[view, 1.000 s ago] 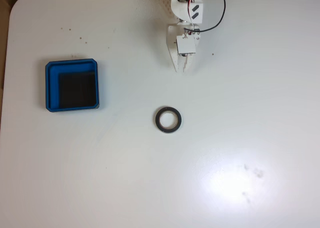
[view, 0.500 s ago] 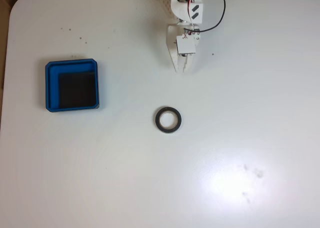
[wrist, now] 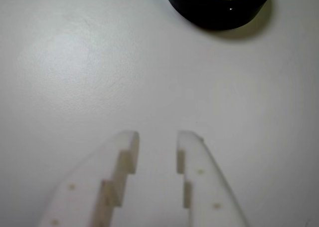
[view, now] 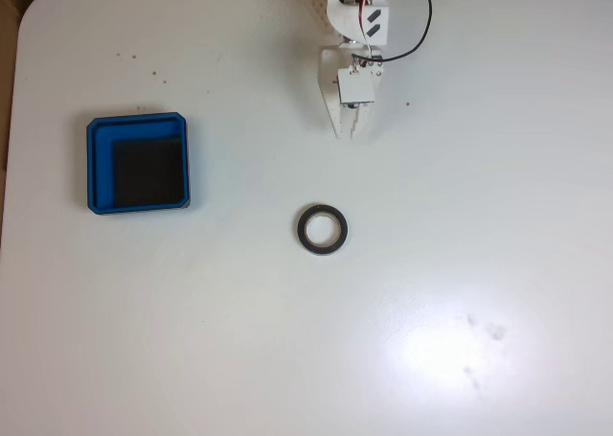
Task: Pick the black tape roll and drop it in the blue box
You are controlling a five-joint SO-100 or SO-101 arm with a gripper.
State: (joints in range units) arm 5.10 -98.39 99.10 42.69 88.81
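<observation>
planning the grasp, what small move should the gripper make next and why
Probably ease forward toward the black tape roll: the gripper has a narrow gap between its fingers, holds nothing, and the roll lies flat on the table, apart from it and ahead. Widening the jaws will likely follow.

Open white table (view: 460, 196) between gripper (view: 351, 132) and black tape roll (view: 322, 229): bare, passable. Bare surface rings the roll on every side. Blue box (view: 92, 168) stands well apart at fixed-view left, with an unobstructed lane across.
</observation>
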